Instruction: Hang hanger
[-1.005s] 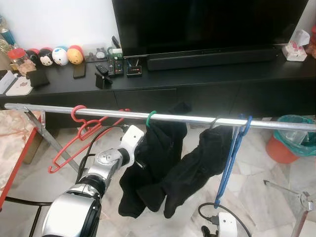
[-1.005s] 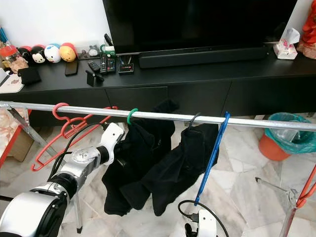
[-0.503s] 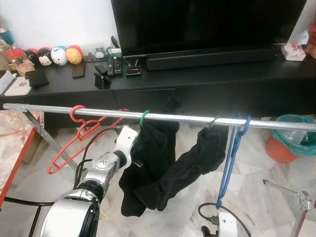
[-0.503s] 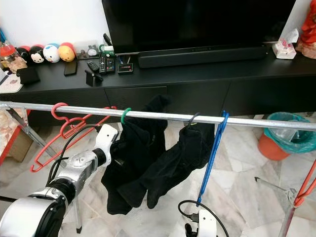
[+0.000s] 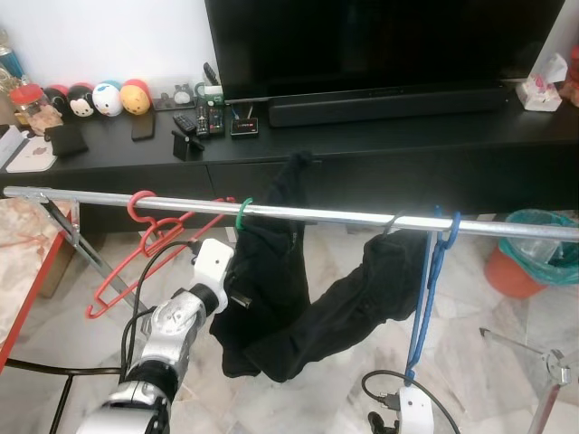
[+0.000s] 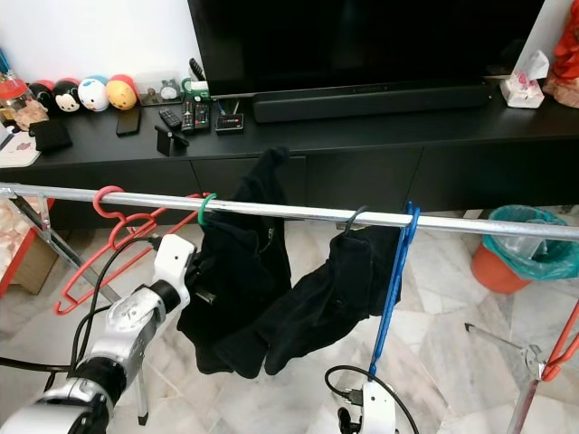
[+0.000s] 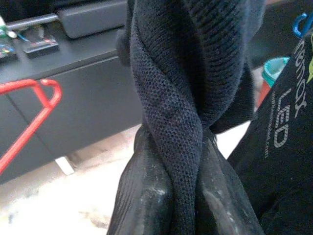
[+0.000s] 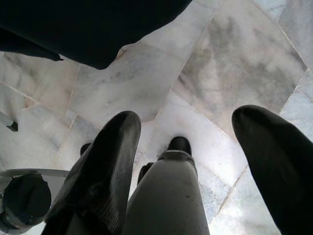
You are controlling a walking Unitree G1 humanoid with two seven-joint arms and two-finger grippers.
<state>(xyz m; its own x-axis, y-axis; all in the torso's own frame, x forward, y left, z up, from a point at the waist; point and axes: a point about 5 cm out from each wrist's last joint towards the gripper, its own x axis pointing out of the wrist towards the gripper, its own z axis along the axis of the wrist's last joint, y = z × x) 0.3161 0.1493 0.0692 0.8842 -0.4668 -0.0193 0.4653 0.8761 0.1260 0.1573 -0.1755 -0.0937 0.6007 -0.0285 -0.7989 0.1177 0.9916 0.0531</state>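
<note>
My left claw is pinched on the black garment under the rail; its green hanger hook sits over the rail beside the red hanger. Best keep the pull level so the hook stays seated.

Left wrist: fingers closed hard on a twisted fold of cloth.

Right wrist: right claw wide open, empty, above marble floor.

TV, soundbar – remotes, toy figs, teal bin
</note>
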